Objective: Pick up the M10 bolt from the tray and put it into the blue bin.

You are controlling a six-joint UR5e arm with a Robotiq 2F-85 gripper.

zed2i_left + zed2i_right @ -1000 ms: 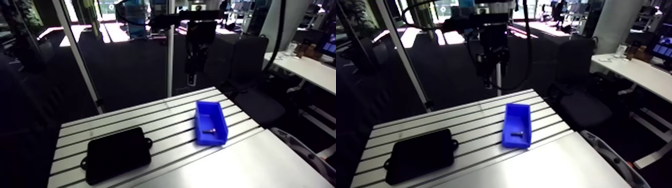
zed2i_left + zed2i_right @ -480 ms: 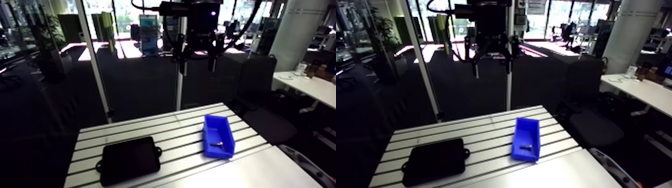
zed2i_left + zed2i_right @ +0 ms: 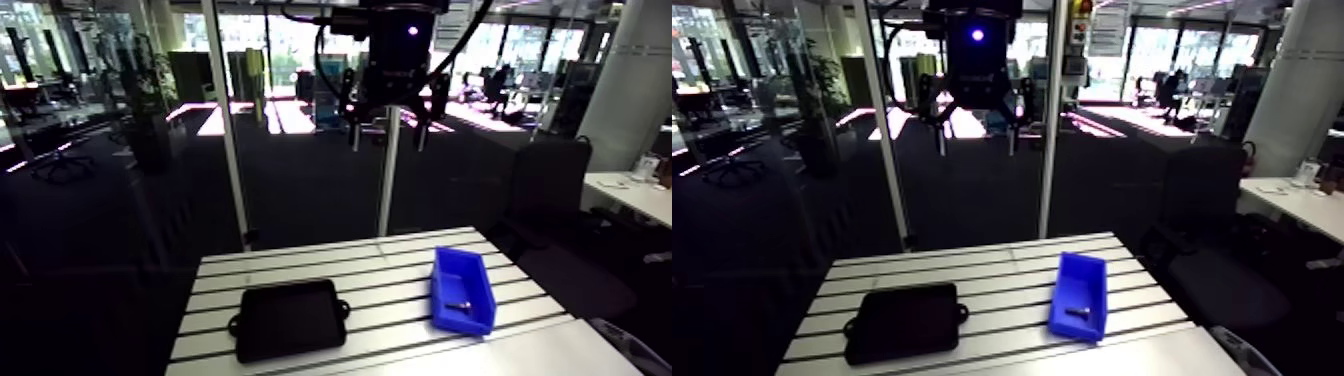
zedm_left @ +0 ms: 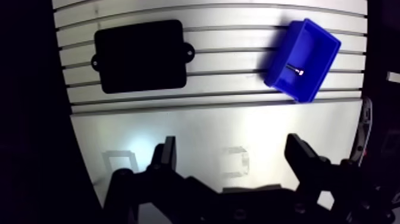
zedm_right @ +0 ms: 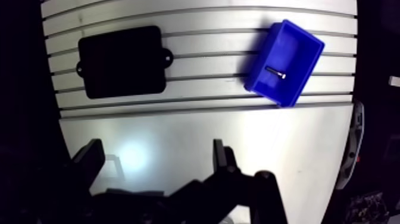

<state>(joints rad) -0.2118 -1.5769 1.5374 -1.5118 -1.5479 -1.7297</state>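
While the hand hangs high above the desk, its two dark fingers stand wide apart and hold nothing. Nearest to them in the wrist view is the smooth, pale part of the desk, where a soft patch of glare shows. Beyond that plain stretch begins the slotted aluminium part, its long grooves running across from one side edge to the other. On the slotted part lies the black tray, flat and rectangular with rounded corners and a small ear at each short end. It sits toward one side edge of the desk, with its long sides along the grooves. Well apart from it, close to the opposite side edge, sits the blue bin, turned at a slant to the grooves. The M10 bolt lies on its side on the bin's floor, about the middle, small and metallic, with one end catching the light. In the arm view the tray and bin lie far below the raised hand, the bin close to the desk's side edge.
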